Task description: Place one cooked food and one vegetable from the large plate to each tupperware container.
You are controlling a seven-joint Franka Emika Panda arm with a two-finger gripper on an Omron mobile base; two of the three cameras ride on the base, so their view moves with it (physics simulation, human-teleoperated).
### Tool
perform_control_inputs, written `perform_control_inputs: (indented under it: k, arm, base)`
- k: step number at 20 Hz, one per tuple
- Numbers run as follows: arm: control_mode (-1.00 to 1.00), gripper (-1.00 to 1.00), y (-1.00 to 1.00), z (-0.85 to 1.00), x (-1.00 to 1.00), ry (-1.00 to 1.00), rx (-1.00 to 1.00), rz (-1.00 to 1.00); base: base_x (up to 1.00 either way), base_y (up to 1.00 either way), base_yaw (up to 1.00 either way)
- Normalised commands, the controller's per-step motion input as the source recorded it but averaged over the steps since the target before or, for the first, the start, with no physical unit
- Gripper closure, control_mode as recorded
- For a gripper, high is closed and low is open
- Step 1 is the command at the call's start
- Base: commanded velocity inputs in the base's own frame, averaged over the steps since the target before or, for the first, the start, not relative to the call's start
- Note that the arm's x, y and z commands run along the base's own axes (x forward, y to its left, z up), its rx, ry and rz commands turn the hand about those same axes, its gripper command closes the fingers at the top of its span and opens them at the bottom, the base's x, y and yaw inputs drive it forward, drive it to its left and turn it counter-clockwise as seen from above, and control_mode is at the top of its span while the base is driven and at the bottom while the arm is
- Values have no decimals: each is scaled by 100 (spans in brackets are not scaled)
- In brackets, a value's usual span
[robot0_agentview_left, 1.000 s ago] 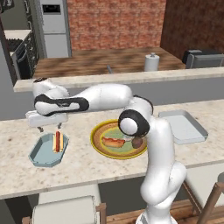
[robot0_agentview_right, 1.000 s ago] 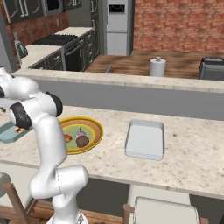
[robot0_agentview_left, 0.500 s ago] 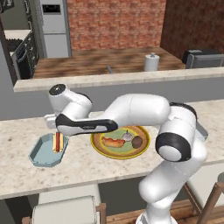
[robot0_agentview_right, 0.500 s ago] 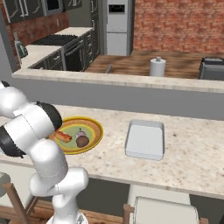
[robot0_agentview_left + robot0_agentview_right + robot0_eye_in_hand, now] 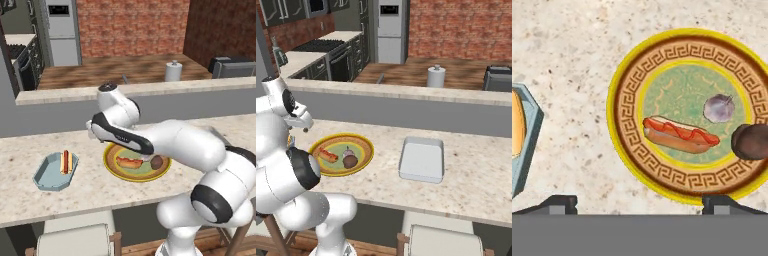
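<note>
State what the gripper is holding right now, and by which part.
Nothing is held. The gripper hangs open above the counter, its two fingertips apart with only bare counter and the large plate's rim between them; the hot dog lies untouched on it.

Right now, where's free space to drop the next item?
Grey rectangular container is bare. Blue tray has room beside its hot dog. Open counter lies between tray and plate. Crowded: plate, with hot dog, bulb, brown lump.
</note>
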Motion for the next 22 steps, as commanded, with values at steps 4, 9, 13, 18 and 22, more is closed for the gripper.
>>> perform_control_inputs:
  k: [4, 9, 13, 18, 22]
  arm:
    - [-100, -100, -91, 12, 20, 37, -15, -13]
    - [-100, -100, -87, -3, 1, 39, -16, -18]
    - [-100, -100, -71, -23, -24, 9, -1, -12]
    - [-100, -100, -45, -35, -59, 0, 0, -11]
    - [-100, -100, -41, -41, -46, -5, 0, -8]
  base:
    - [0, 0, 0]
    - [0, 0, 0]
    - [0, 0, 0]
    - [0, 0, 0]
    - [0, 0, 0]
